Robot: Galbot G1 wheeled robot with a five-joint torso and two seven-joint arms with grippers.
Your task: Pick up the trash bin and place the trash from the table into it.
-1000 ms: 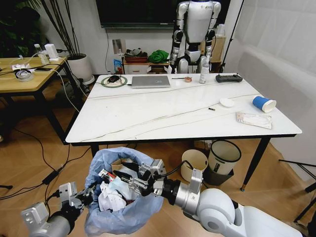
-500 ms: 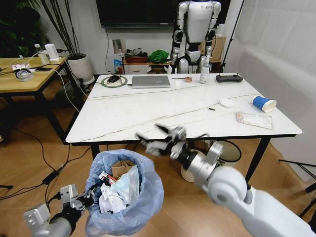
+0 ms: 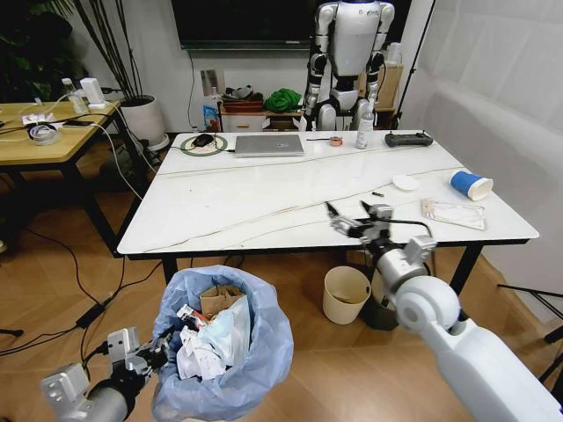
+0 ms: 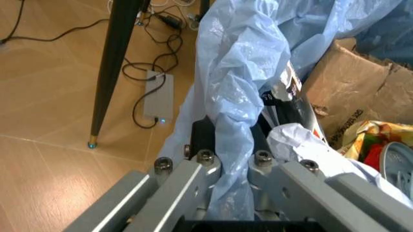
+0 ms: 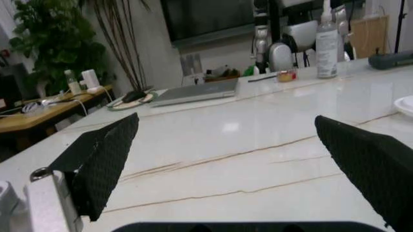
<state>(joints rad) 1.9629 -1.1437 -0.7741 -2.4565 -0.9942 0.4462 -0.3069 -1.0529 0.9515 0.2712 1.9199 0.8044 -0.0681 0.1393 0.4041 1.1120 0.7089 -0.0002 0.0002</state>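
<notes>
Lower left, the left gripper (image 3: 141,354) clamps the trash bin (image 3: 224,343) rim; right gripper (image 3: 352,220) — jaws apart, empty — hovers mid-frame over the table (image 3: 264,198); next, I judge, reaching remaining trash (image 3: 452,213).

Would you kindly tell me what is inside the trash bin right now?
The trash bin, held at its rim by the left pincer, holds torn brown cardboard, crumpled white paper and colourful wrappers. Anything beneath that pile is covered.
</notes>
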